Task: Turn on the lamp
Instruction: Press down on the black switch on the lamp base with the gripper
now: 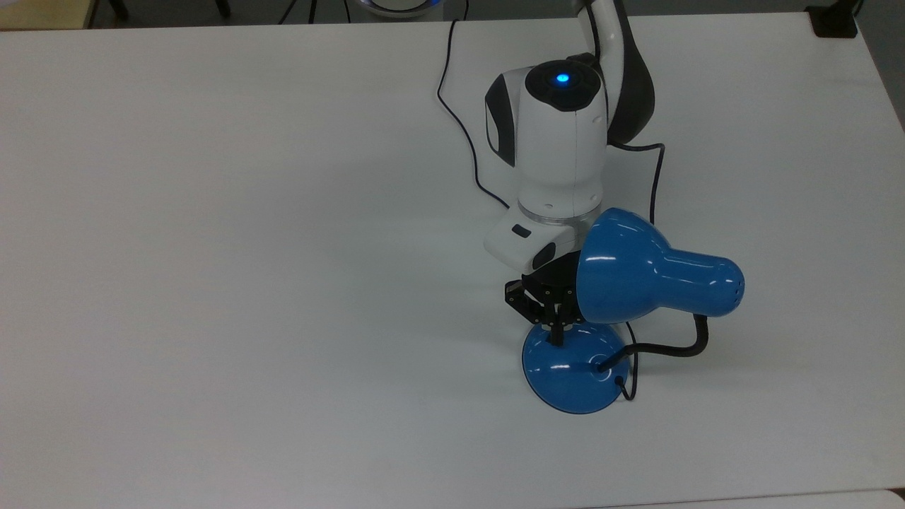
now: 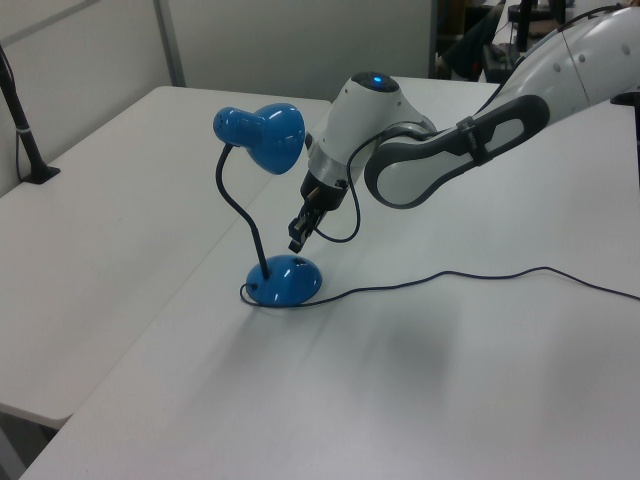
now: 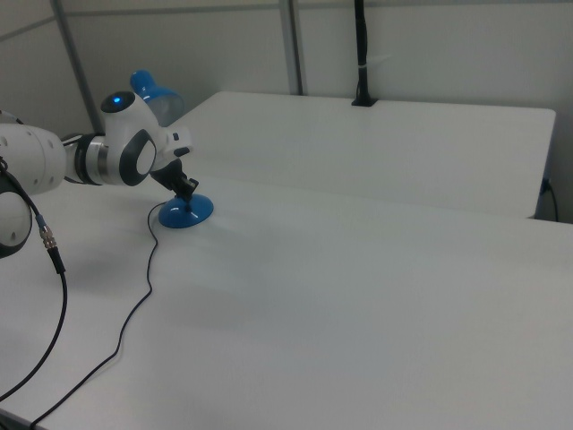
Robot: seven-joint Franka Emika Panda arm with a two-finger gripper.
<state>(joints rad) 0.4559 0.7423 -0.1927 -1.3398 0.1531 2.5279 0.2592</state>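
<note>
Lamp [image 1: 574,371] directly under gripper [image 1: 556,338], base on table [image 1: 247,283]. Fingers pressed together, empty, tip poised just above switch. Risks skidding off glossy dome if pushed off-centre, shoving light base aside. Shade [image 1: 622,272] close beside wrist, easily bumped; cord [image 2: 450,275] trailing behind.

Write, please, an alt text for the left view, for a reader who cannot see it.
A white robot arm points its shut gripper down just above the round base of a glossy blue lamp on a white table. The lamp's thin black cord trails across the table toward the left view's right.
</note>
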